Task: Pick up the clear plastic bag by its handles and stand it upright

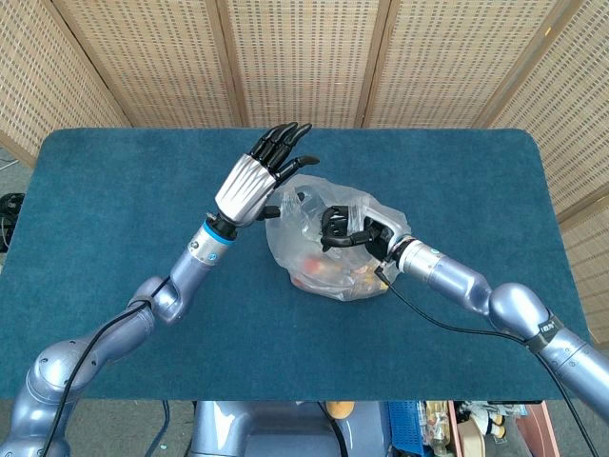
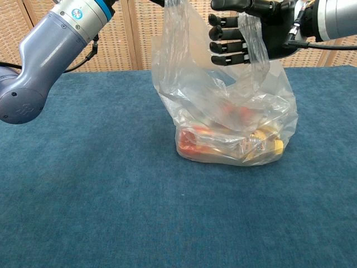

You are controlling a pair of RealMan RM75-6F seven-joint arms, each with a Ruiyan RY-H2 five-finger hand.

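A clear plastic bag (image 2: 223,111) is kept upright on the blue table (image 1: 105,228): 1 handle is hooked over the left hand's thumb, the other hooked over the right hand's (image 2: 251,33) curled fingers.

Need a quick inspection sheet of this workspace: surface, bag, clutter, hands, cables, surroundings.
Surface: dark blue carpeted table.
Job's things: clear plastic bag resting on the table, handles raised, red and yellow items inside.
Clutter: nothing seen.
Hands: left robot hand fingers extended, thumb through one handle. Right robot hand has the other handle looped over its curled fingers.
Cables: black cable along the right arm.
Surroundings: woven wicker screen panels behind the table.
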